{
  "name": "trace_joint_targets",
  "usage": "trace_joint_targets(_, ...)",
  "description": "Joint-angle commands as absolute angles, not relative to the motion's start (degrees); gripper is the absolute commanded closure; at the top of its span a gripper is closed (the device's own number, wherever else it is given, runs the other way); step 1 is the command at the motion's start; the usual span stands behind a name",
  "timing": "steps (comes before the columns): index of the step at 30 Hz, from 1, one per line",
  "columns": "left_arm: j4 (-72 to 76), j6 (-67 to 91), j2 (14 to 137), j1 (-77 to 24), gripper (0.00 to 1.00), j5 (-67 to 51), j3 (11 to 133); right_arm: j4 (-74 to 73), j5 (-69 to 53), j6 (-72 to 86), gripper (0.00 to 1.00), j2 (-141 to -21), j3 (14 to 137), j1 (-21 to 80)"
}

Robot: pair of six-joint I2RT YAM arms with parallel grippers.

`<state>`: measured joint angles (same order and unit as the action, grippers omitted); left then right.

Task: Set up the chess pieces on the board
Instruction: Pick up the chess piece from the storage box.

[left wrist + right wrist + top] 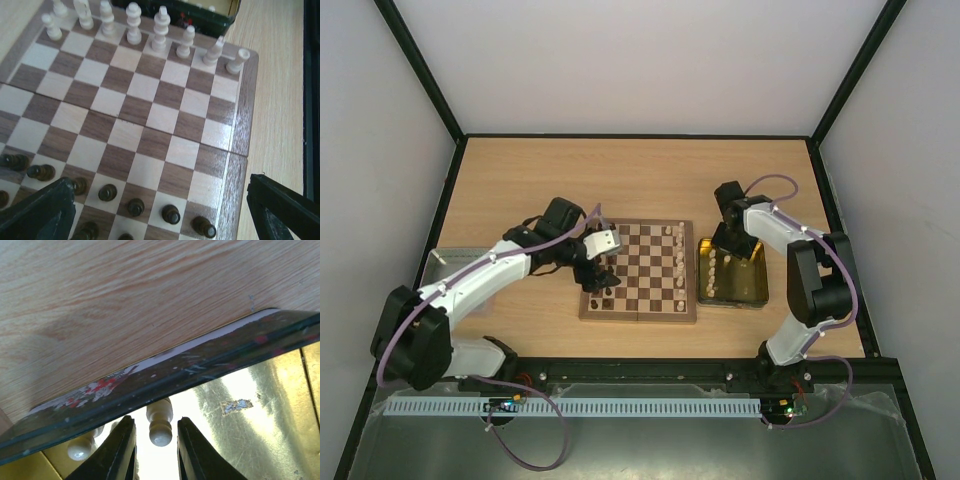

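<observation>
The board point(638, 316) lies mid-table. A row of cream chess pieces point(678, 255) stands along its right edge, and dark pieces point(603, 292) fill its left side. My left gripper point(597, 277) hovers open over the dark pieces point(170, 214), holding nothing; the left wrist view shows the cream row point(133, 22) at the board's far rim point(245, 115). My right gripper point(725, 250) is down inside the yellow tray point(752, 285). Its fingers point(122, 450) straddle an upright cream pawn point(160, 432), with a narrow gap showing on each side. A second pawn point(79, 449) stands to the left.
The tray's dark wall point(200, 365) rises right in front of my right fingertips. More cream pawns point(715, 272) stand in the tray's left part. A clear shallow container point(448, 265) sits at the table's left edge under my left arm. Black frame posts border the table.
</observation>
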<state>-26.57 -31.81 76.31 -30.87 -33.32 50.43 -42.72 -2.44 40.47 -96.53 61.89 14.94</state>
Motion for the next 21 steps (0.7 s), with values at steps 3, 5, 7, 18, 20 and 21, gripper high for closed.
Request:
trace_joint_targets(3, -19.2, -28.0, 71.7, -32.3, 0.06, -34.9, 48.0, -41.4, -1.7, 40.5, 0.79, -94.7, 59.6, 14.5)
trace_joint_targets(5, -17.1, -27.0, 71.1, -32.4, 0.06, -34.2, 47.1, -41.0, -2.2, 40.5, 0.81, -94.6, 59.0, 14.5)
trace_joint_targets(7, -16.3, -26.4, 70.8, -32.4, 0.06, -33.8, 46.7, -40.6, -2.2, 40.5, 0.83, -94.8, 58.6, 14.6)
trace_joint_targets(18, -14.2, -24.8, 70.2, -32.4, 0.05, -31.3, 45.9, -40.2, -1.0, 40.9, 0.98, -94.8, 58.6, 14.2)
trace_joint_targets(20, -13.4, -24.5, 70.0, -32.3, 0.05, -29.9, 45.6, -40.5, -0.5, 40.9, 0.98, -94.7, 58.7, 14.2)
trace_joint_targets(21, -13.1, -24.4, 69.9, -32.4, 0.05, -29.2, 45.5, -40.7, -0.4, 40.9, 0.98, -94.4, 58.9, 14.2)
